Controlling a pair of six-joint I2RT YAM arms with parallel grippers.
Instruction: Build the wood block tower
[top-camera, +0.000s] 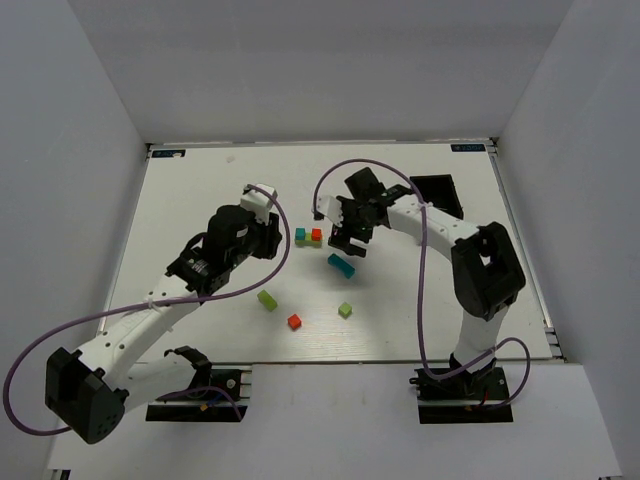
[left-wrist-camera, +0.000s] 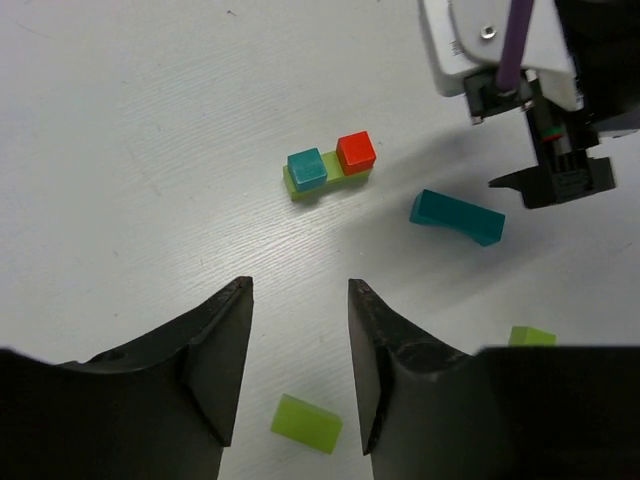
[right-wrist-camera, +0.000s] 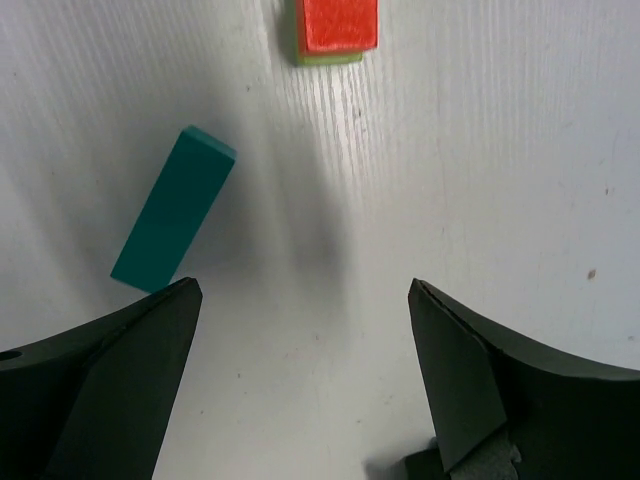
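Note:
A lime-green flat bar (top-camera: 308, 243) lies mid-table with a teal cube (top-camera: 300, 234) and a red cube (top-camera: 316, 234) side by side on top; the left wrist view shows the bar (left-wrist-camera: 327, 182), teal cube (left-wrist-camera: 306, 168) and red cube (left-wrist-camera: 356, 152). A teal bar (top-camera: 342, 265) lies loose beside it, also seen in the wrist views (left-wrist-camera: 457, 217) (right-wrist-camera: 173, 208). My left gripper (top-camera: 277, 240) is open and empty, left of the stack (left-wrist-camera: 300, 295). My right gripper (top-camera: 349, 243) is open and empty, hovering to the right of the stack (right-wrist-camera: 300, 290), with the red cube (right-wrist-camera: 337, 25) ahead of it.
Loose pieces lie nearer the front: a lime-green block (top-camera: 267, 300) (left-wrist-camera: 308, 423), a red cube (top-camera: 294, 321) and a lime-green cube (top-camera: 345, 310) (left-wrist-camera: 530, 336). A black open-topped box (top-camera: 440, 190) stands at the back right. White walls enclose the table.

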